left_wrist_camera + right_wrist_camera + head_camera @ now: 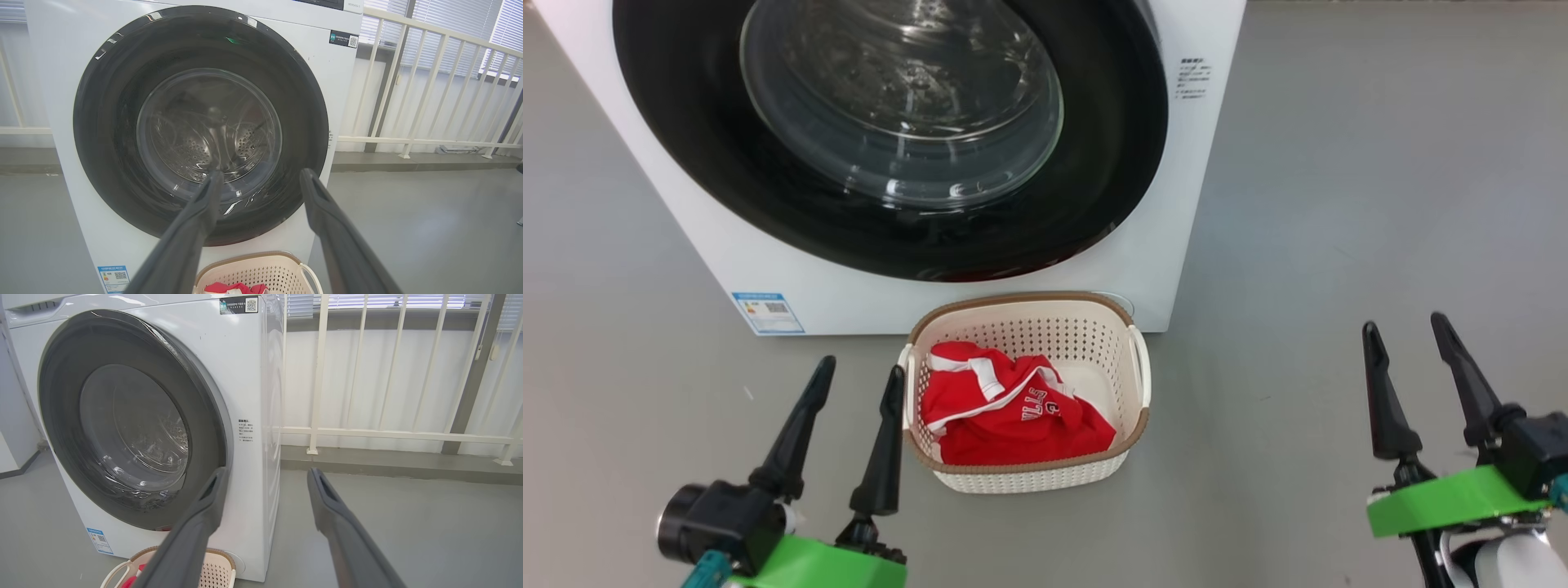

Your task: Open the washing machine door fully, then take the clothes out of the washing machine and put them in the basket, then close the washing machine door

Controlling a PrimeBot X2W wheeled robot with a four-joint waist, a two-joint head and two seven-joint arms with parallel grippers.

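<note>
The white washing machine [980, 286] stands ahead with its round black door [1094, 163] flat against the front, glass window at its centre. The cream basket [1131, 384] sits on the floor just before it, and red clothes [1005, 416] with white trim lie inside. My left gripper [862, 377] is open, just left of the basket, holding nothing. Off to the right, my right gripper [1409, 335] is open over bare floor. In the left wrist view the door [122, 102] faces me and the basket [261, 269] shows below. The right wrist view shows the door [61, 396] from the right.
Grey floor [1339, 204] spreads all around the machine. A white railing [429, 81] and a low ledge run behind and to the right of it. A blue label [768, 312] sits low on the machine's front.
</note>
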